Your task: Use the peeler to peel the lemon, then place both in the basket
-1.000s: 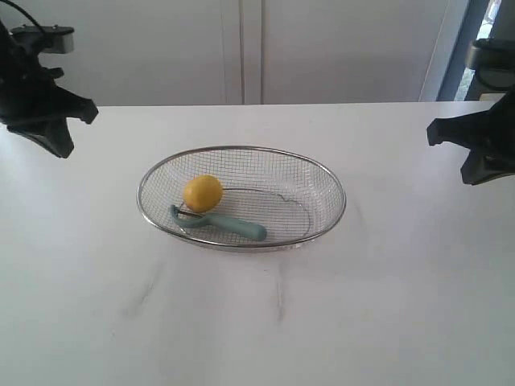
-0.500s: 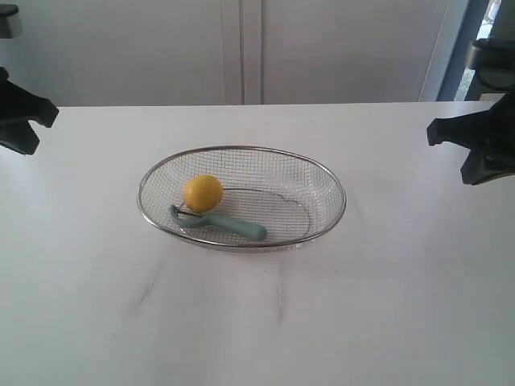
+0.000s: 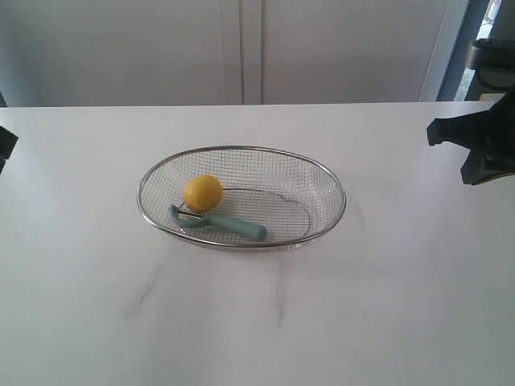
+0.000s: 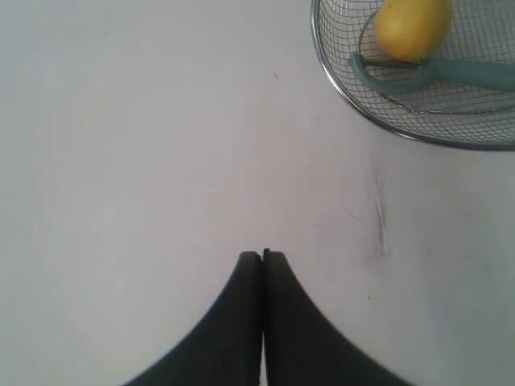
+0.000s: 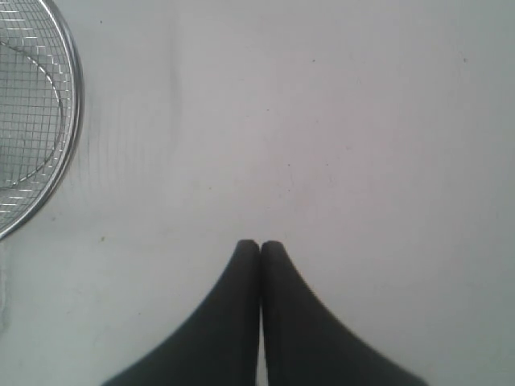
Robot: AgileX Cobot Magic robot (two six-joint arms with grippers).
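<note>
— Left claw (image 4: 262, 254) first: how does it stand?
— Pressed together. The two black fingers (image 4: 233, 322) meet along their inner faces, and nothing sits between them. It hangs over bare worktop (image 3: 386, 305) out by the left edge, well apart from the basket (image 3: 344, 201).
— And the right claw (image 5: 259, 244)?
— Likewise closed up tight, with nothing gripped. It hangs near the right edge, also over bare surface, and its own camera catches only a curve of the basket's rim.
— Where does the basket sit?
— About midway between the worktop's left and right edges, with neither claw touching it.
— The lemon (image 3: 203, 193)?
— Inside the basket, on the mesh floor, in the end nearer the left edge.
— The peeler (image 3: 221, 223)?
— In the basket as well, lying flat just on the near-edge side of the lemon. Its curved head is right beside the fruit and looks to be touching it. The teal handle runs off toward the right edge along the basket's near wall.
</note>
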